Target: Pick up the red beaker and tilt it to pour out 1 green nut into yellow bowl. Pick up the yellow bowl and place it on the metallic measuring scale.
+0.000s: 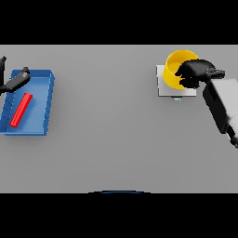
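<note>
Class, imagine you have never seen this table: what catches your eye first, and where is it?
First the yellow bowl, far right on the metallic scale, with the right hand curled on its rim. Next, at the far left, the blue tray holding a red object, the left hand above it.

Bench (pixel 111 139): an open grey field spans the centre, from twelve o'clock through to six, with nothing standing on it. Obstacles lie at the two sides only. At nine o'clock, a blue tray (pixel 47 104) with raised walls holds a red beaker (pixel 22 109) lying flat; the left hand (pixel 16 80) sits over its upper left corner. At two o'clock, the yellow bowl (pixel 175 65) stands on the metallic scale (pixel 162 88), and the right hand (pixel 196 72) with its white forearm covers the bowl's right rim, closing access from three o'clock.
</note>
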